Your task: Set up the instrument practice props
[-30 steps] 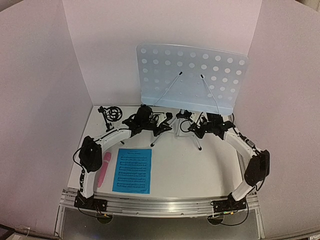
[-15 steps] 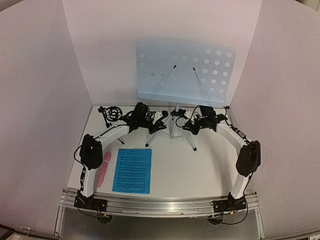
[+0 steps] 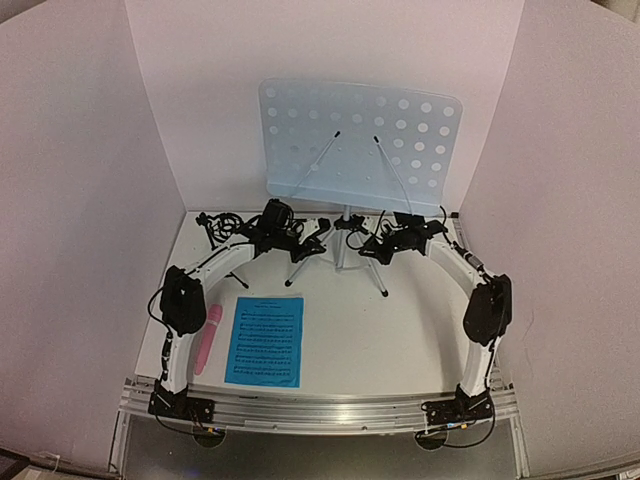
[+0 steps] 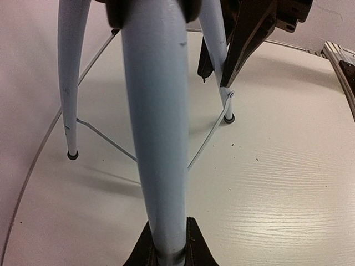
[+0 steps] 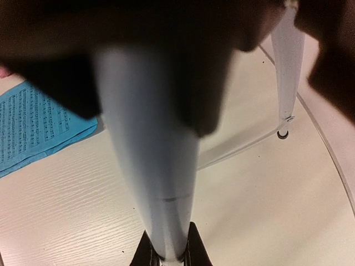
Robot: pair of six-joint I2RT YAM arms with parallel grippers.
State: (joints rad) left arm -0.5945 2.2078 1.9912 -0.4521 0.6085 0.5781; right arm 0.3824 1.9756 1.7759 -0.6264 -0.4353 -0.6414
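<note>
Left end effector, right end effector clamped on upright music stand legs

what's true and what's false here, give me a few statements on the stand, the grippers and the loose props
1. The left gripper and right gripper each clamp a leg of the music stand. True.
2. The blue sheet music rests on the stand's desk. False: it lies flat on the table.
3. The pink microphone lies beside the sheet music, on the left arm's side. True.
4. The microphone sits in the black mic stand. False: they are apart.
</note>
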